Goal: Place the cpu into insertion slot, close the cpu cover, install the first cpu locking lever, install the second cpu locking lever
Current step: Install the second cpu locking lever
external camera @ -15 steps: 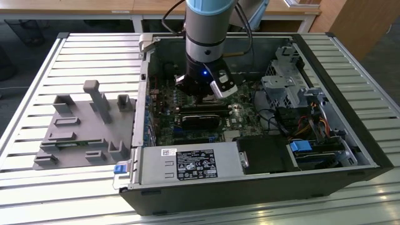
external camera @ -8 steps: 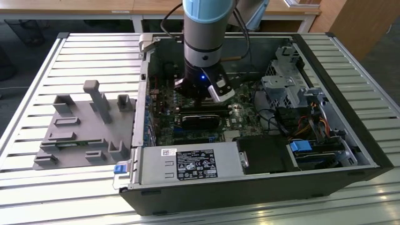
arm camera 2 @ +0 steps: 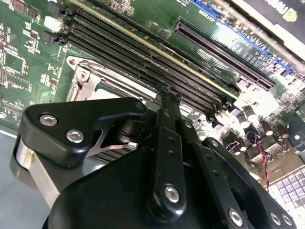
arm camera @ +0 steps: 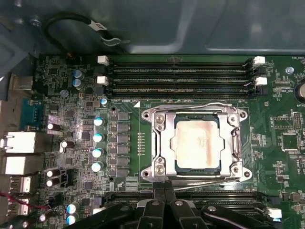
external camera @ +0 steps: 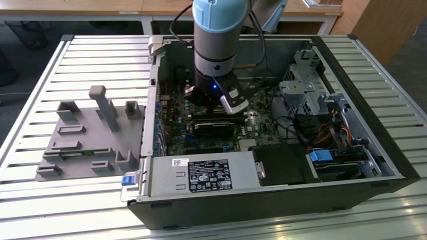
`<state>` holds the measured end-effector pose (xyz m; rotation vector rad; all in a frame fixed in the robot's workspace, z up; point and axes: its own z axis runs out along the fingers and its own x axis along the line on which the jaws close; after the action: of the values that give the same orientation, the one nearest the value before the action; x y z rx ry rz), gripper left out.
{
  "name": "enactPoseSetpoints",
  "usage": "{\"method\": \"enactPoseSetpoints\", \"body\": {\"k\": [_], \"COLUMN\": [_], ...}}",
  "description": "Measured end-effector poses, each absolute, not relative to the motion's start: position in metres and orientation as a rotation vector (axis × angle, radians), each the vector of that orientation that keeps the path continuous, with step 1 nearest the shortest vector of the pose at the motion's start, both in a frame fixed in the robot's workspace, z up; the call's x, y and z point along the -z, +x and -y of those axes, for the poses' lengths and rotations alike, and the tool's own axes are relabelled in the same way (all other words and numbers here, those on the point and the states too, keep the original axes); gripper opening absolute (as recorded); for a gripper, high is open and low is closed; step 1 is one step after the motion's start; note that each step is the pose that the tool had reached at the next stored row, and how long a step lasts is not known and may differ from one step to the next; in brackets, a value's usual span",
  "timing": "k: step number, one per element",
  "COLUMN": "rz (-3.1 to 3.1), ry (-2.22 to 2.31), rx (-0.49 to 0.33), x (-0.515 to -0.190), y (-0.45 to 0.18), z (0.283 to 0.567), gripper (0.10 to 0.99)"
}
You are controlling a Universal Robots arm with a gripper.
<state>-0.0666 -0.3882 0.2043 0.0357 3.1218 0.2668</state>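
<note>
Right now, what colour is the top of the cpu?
Dull silver-grey with brownish smudges; the cpu shows best in the first wrist view.

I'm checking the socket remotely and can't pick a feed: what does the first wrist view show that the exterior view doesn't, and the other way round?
First wrist view: the cpu seated in its socket, the cpu cover closed flat around it, with a thin wire lever along each of two opposite sides.

Exterior view: the whole open computer case on the slatted table, a grey fixture on the exterior view's left, and the arm reaching into the case.

Both: the green motherboard and the gripper low over it.
</note>
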Motion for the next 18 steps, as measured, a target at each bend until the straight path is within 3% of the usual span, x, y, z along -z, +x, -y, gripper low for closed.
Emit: {"method": "enactPoseSetpoints", "body": {"k": [18], "rz": [-3.108], "ry": [0.035], "rx": [-0.347], "x": [-0.196], "y": [-0.077], "z": [0.392], "gripper": [0.106]}}
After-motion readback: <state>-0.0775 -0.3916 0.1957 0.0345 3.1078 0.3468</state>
